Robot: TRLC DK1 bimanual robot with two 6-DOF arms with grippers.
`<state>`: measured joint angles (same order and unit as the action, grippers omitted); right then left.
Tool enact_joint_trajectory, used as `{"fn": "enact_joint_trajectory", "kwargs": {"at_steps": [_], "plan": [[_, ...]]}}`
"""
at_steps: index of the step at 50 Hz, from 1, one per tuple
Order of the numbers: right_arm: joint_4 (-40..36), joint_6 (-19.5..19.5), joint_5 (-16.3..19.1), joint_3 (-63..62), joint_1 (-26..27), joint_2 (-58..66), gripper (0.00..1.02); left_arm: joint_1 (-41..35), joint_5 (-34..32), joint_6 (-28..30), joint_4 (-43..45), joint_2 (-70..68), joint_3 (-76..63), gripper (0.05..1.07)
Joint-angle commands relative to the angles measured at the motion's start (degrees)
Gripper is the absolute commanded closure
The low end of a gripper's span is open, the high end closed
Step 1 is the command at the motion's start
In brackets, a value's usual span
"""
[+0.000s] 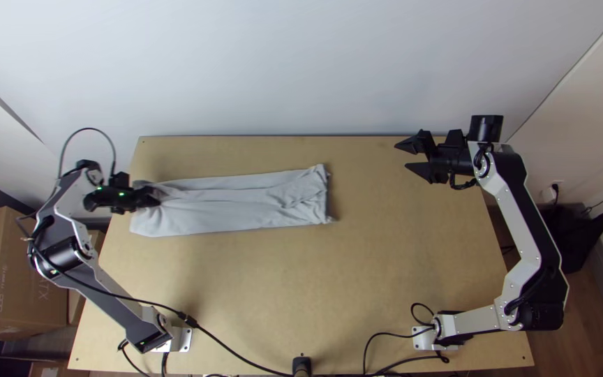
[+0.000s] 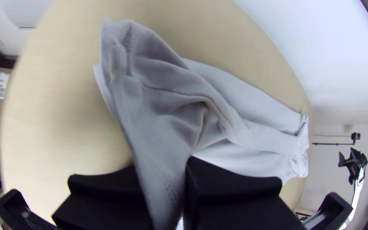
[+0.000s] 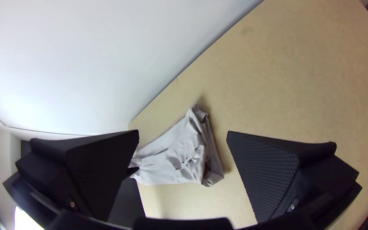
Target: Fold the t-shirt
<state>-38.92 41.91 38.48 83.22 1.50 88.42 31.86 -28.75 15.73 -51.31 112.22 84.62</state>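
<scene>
- Beyond the left edge of the wooden table, the top view has a cardboard box; the left wrist view adds a white label on a box side.
- Over the table's left side, toward its far edge, the left gripper is clenched on the light grey t-shirt, pinching cloth at the strip's left end.
- The left wrist view gives what the top view has largely under the gripper: a bunched tongue of fabric passing between the two black fingers, a line of stitching along it, and deep creases fanning out beside the grip.
- The t-shirt lies on the far part of the table, left of its middle, as a long narrow folded strip. Its long axis runs left to right, almost parallel to the table's far edge, the right end angled slightly toward that edge. Which end is the collar, I cannot tell.
- At the table's middle, the strip's right end looks merely rumpled from the top; the right wrist view reveals stacked layers and a loose, turned edge there.
- Over the table's far right part, the right gripper is released, its fingers spread wide, holding nothing, well apart from the cloth.
</scene>
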Motion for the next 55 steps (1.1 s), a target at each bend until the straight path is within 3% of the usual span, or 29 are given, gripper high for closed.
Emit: {"fn": "enact_joint_trajectory", "kwargs": {"at_steps": [1,8,16,24,33,40,55], "plan": [[0.9,-0.3,0.6,-1.7,-0.9,-1.8,0.08,3.9,2.8,5.5,-3.0,-1.4,3.9,1.05],[0.9,-1.7,-0.2,-2.4,-1.0,-2.0,0.08,5.4,7.8,7.7,-4.3,-3.7,5.6,1.05],[0.9,-3.3,-2.5,-3.9,-1.1,-3.2,0.08,1.5,14.2,7.7,-5.5,-9.6,6.5,1.05],[0.9,-4.0,-3.6,-5.5,-1.0,-4.7,0.08,-7.5,24.2,5.5,-5.6,-15.3,7.8,1.05],[0.9,-4.3,-4.0,-7.1,-0.4,-6.7,0.08,-19.8,40.0,2.2,-8.0,-16.8,10.4,1.05],[0.9,-4.5,-4.0,-8.7,0.8,-8.7,0.08,-27.9,47.6,-0.9,-9.9,-16.6,12.5,1.05],[0.9,-5.1,-3.9,-13.7,2.7,-12.5,0.08,-42.2,53.1,-6.0,-16.5,-9.0,26.7,1.05]]}}
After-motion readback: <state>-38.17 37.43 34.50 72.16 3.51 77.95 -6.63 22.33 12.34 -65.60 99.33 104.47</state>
